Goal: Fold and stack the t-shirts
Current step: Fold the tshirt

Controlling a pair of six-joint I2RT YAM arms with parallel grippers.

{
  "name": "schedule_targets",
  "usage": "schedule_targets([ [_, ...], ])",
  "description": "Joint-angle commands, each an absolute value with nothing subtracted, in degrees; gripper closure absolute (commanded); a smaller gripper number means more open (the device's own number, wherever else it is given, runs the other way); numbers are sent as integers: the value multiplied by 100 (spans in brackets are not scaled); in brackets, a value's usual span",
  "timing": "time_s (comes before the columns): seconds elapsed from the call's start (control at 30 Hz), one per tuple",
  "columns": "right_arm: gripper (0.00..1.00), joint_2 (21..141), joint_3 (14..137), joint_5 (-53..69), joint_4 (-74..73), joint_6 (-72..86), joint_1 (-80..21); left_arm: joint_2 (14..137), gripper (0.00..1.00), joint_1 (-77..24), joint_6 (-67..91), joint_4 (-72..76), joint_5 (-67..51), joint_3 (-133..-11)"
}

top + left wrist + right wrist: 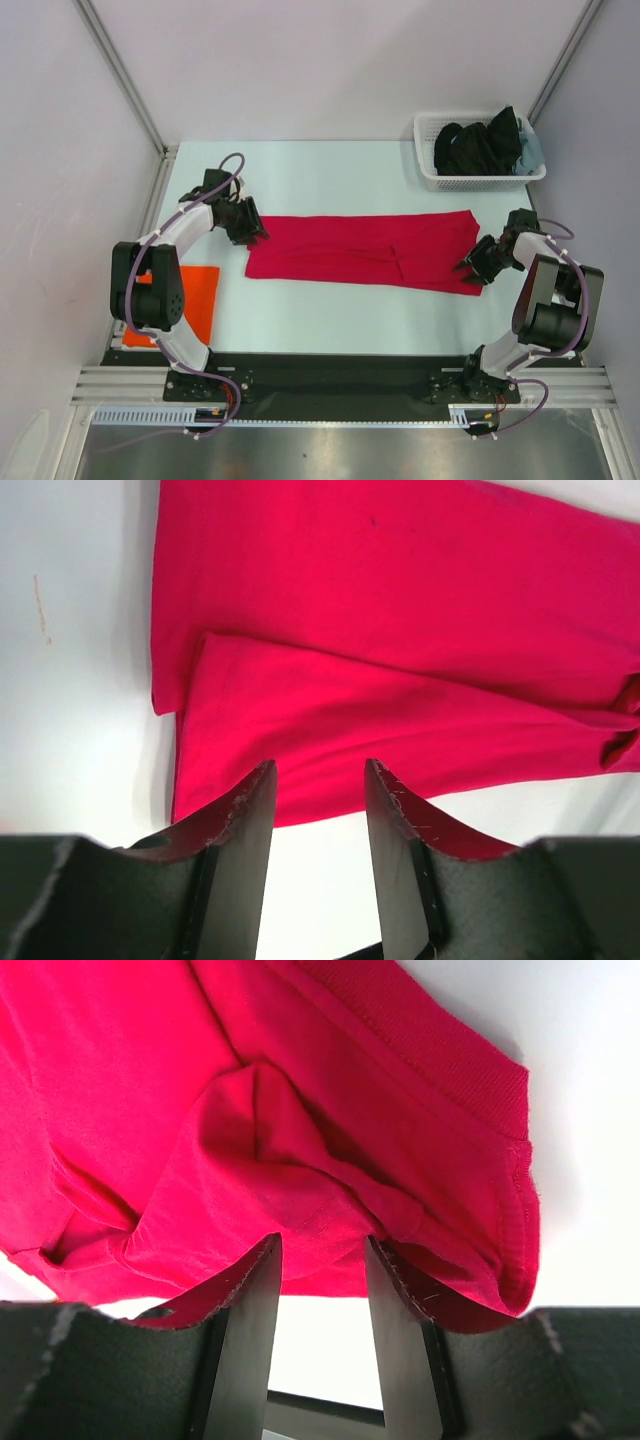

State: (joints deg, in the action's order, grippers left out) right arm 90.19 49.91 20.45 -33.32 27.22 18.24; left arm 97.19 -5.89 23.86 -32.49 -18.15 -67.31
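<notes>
A crimson red t-shirt [360, 252] lies folded lengthwise into a long strip across the middle of the table. My left gripper [252, 235] is open at the strip's left end; in the left wrist view the cloth [400, 660] lies just past the fingertips and shows between them. My right gripper [472, 270] is open at the strip's right end; in the right wrist view the rumpled cloth and ribbed collar [330, 1130] reach the fingertips, nothing pinched. An orange t-shirt [195, 300] lies folded at the table's left front, partly hidden by the left arm.
A white lattice basket [432, 170] with dark clothes stands at the back right corner. The table's front edge and black rail [330, 370] run near the arm bases. Grey walls close in the sides and back.
</notes>
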Motion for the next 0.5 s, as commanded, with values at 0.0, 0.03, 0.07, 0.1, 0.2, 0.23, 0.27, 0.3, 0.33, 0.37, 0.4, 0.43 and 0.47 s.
schedule_targets([
  [0.0,56,9062,5080,2074,-3252,2777,1863,9624,54,-624,2189,-3348,-1697,-6969],
  [0.03,56,9044,5080,2074,-3269,2769,1863,9624,54,-624,2171,-3392,-1653,-6996],
  [0.07,56,9009,5063,2074,-3270,2769,1863,9633,52,-624,2119,-3419,-1600,-7048],
  [0.1,56,8983,5028,2092,-3252,2769,1863,9642,50,-624,2083,-3428,-1460,-7084],
  [0.2,56,9000,5027,2118,-3252,2777,1863,9790,44,-624,1926,-3524,-1197,-7268],
  [0.23,57,9000,5027,2127,-3278,2769,1863,9835,44,-624,1890,-3542,-1152,-7321],
  [0.27,57,9000,5036,2127,-3287,2725,1863,9965,44,-624,1855,-3559,-1108,-7426],
  [0.3,57,8965,5036,2127,-3313,2725,1863,10019,44,-624,1802,-3551,-1081,-7479],
  [0.33,57,8965,5019,2136,-3305,2707,1863,10089,44,-624,1784,-3533,-1055,-7532],
  [0.37,57,8956,5019,2144,-3296,2681,1863,10281,44,-624,1749,-3533,-1055,-7628],
  [0.4,58,8973,5045,2153,-3305,2681,1863,10379,46,-624,1749,-3577,-1037,-7690],
  [0.43,58,8991,5062,2162,-3313,2672,1872,10493,47,-624,1749,-3577,-1002,-7760],
  [0.47,59,9035,5097,2197,-3331,2628,1872,10633,49,-624,1775,-3586,-967,-7865],
])
